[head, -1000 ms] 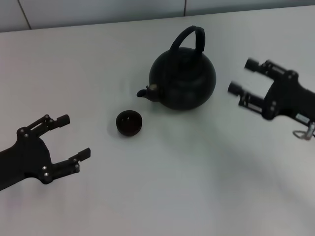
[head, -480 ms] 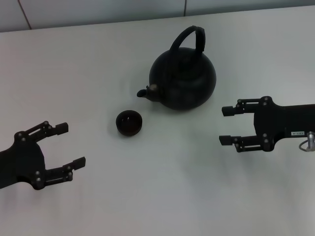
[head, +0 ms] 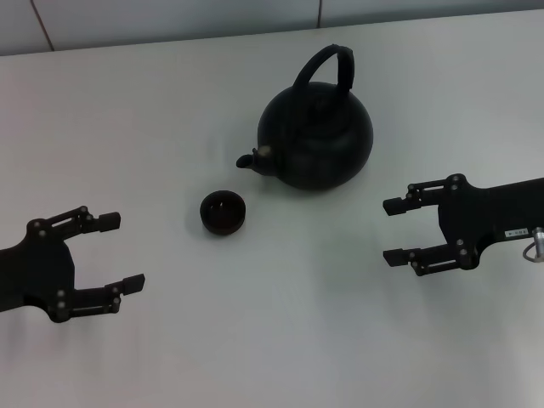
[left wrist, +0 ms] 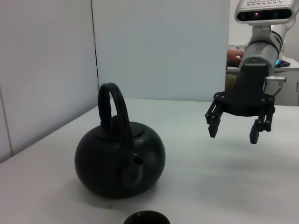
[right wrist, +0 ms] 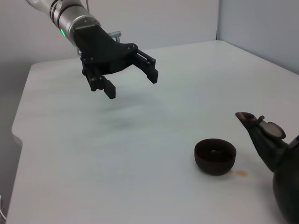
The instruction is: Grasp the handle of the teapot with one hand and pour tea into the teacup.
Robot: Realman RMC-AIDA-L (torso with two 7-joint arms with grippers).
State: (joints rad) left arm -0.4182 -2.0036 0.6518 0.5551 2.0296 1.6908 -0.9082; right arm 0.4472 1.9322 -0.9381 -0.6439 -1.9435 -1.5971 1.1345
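The right pincer (head: 391,229) hung wide open and empty above the white desk (head: 280,340), fingers pointed leftward, near the teapot (head: 316,140) but apart from it, with nothing between them. The left pincer (head: 119,252), also spread open and holding nothing, hovered over the desk's near left, well apart from the teacup (head: 223,212). The teapot stood upright at the desk's middle, its arched handle (head: 325,66) untouched and its spout (head: 249,161) aimed toward the teacup just beside it.
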